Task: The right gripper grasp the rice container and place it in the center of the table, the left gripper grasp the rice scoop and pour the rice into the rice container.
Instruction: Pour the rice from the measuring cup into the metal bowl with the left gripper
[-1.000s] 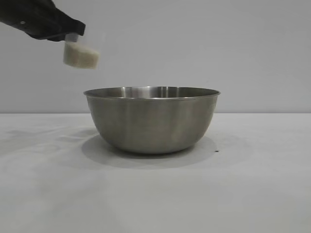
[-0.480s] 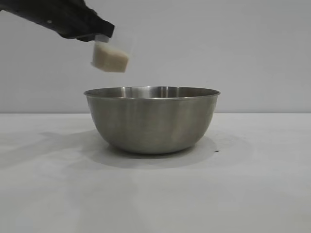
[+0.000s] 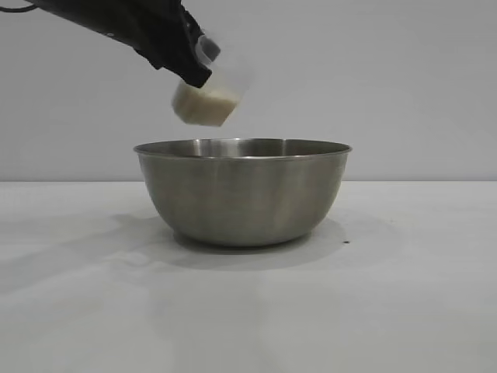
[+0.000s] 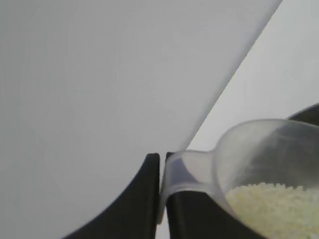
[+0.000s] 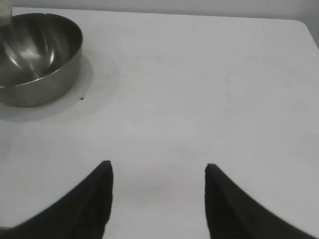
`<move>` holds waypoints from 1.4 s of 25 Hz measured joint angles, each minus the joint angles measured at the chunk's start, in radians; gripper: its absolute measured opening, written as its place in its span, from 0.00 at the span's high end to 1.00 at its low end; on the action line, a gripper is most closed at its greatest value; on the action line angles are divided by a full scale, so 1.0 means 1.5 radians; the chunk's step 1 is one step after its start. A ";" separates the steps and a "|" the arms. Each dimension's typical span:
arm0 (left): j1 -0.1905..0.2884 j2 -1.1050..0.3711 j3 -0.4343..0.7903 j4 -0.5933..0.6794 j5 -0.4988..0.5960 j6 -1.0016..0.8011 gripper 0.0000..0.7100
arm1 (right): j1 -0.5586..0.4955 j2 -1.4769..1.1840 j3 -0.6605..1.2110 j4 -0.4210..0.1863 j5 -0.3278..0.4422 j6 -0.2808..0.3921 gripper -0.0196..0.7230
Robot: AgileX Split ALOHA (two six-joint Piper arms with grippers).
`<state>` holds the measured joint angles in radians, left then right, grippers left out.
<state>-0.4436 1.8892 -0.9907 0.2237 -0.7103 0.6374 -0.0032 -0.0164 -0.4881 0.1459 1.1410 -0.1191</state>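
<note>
The rice container, a large steel bowl, stands on the white table [image 3: 404, 295] at its middle; it also shows in the right wrist view [image 5: 35, 59]. My left gripper [image 3: 190, 66] is shut on the handle of the rice scoop [image 3: 208, 97], a frosted plastic cup, and holds it tilted above the bowl's left rim. White rice [image 3: 203, 107] lies in the scoop, also seen in the left wrist view [image 4: 271, 206], where the scoop's handle [image 4: 187, 172] sits between the fingers. My right gripper [image 5: 158, 172] is open and empty over bare table, away from the bowl.
A tiny dark speck [image 3: 346, 242] lies on the table just right of the bowl. A plain grey wall stands behind the table. The table's far edge and rounded corner [image 5: 304, 25] show in the right wrist view.
My left gripper has carried the scoop to the right and slightly down, from left of the bowl to above its left rim, and tilted it more.
</note>
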 joint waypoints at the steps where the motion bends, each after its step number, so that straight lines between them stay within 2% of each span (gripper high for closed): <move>1: -0.004 0.000 0.000 -0.003 0.000 0.022 1.00 | 0.000 0.000 0.000 0.000 0.000 0.000 0.49; 15: -0.023 0.018 0.003 -0.018 -0.097 0.304 1.00 | 0.000 0.000 0.000 0.000 0.000 0.000 0.49; 26: -0.023 0.116 0.003 0.001 -0.265 0.529 1.00 | 0.000 0.000 0.000 0.000 0.000 0.000 0.49; 35: -0.023 0.149 0.003 0.031 -0.274 0.685 1.00 | 0.000 0.000 0.000 0.000 0.000 0.000 0.49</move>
<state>-0.4785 2.1122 -0.9869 0.2708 -1.1212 1.6656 -0.0032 -0.0164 -0.4881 0.1459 1.1410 -0.1191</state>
